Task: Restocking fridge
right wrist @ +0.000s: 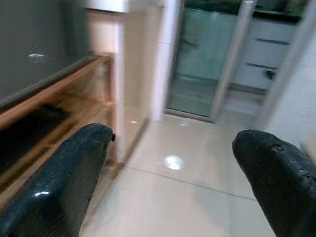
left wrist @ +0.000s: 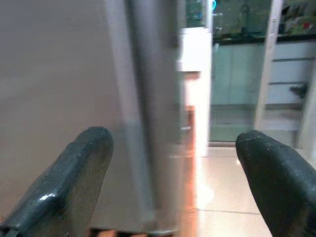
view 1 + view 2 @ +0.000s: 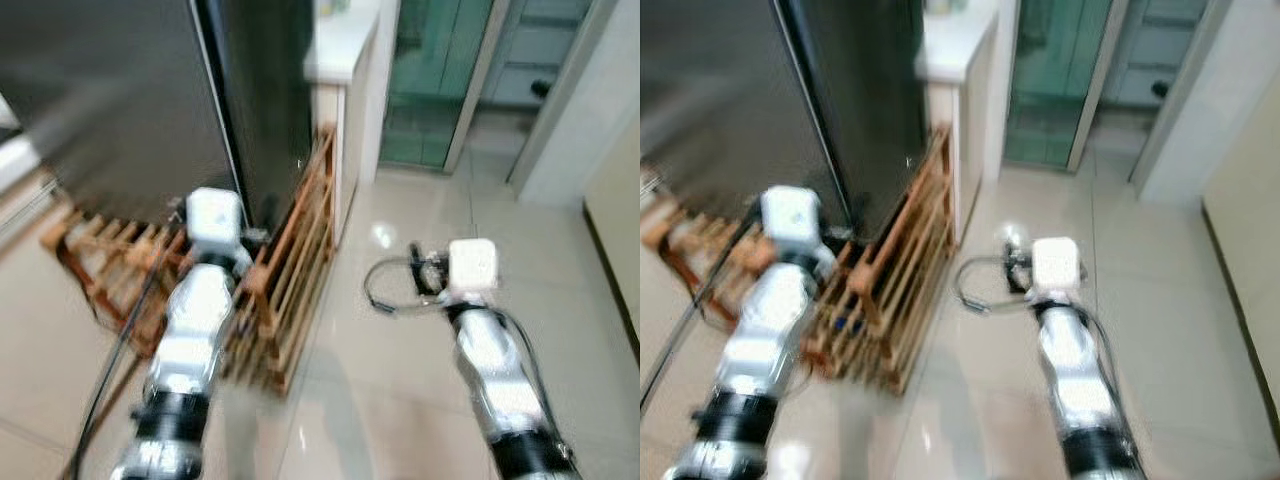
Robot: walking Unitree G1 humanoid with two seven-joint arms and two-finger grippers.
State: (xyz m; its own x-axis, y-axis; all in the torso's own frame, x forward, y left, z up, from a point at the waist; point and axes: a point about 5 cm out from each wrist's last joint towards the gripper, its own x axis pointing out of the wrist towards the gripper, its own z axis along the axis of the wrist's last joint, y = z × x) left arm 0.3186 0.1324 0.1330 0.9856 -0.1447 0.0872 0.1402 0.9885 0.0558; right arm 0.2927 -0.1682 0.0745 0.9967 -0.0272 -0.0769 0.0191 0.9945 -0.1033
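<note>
Ahead of the robot, both grippers hang spread and empty — the left gripper [image 2: 173,182] aimed at the fridge [image 3: 150,100] at eleven o'clock, the right gripper [image 1: 173,187] over tiled floor [image 3: 400,350] — likely an approach; doors shut, wooden rack [image 3: 290,290] beneath.

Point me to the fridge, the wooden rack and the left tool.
fridge [image 3: 130,100], left eye view, dark front panel.
wooden rack [image 3: 300,260], left eye view, side slats.
left tool [image 2: 173,168], left wrist view, midway between its open fingertips.
</note>
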